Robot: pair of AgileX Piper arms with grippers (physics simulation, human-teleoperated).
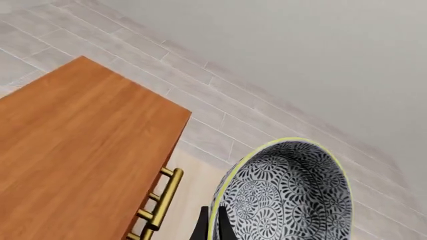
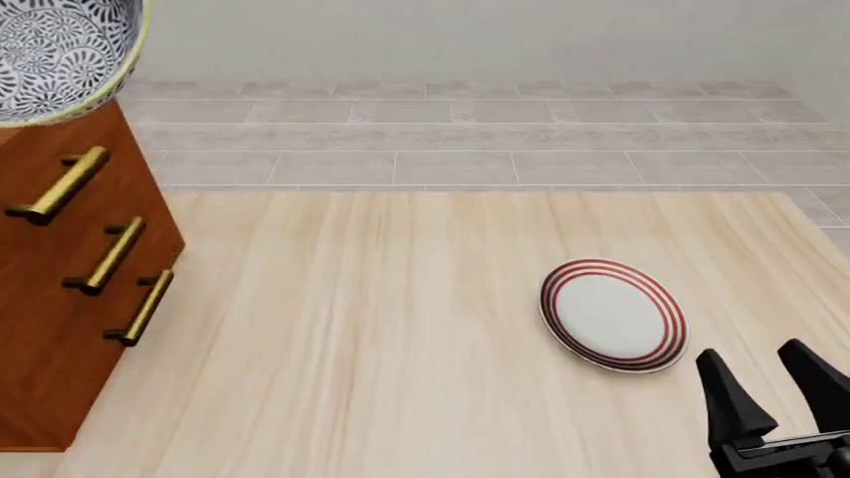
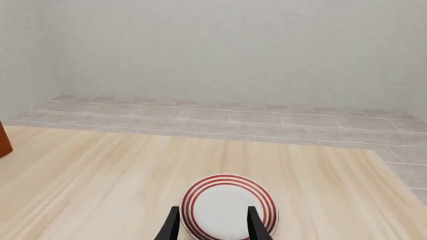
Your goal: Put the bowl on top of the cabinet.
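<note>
Black-and-white floral bowl hangs in the air, pinched at its yellow-green rim by the left claw, one dark finger on each side of the rim. In the left wrist view the bowl sits just off the cabinet edge, beyond the handled front face, above the table, not over the wooden top. Key relation: the cabinet top lies sideways from the bowl, on the far side of that front edge, so the next move is likely a shift over it, then lower. Left arm is the near one. Right claw is empty, fingers spread, parked low near the red-ringed plate.
</note>
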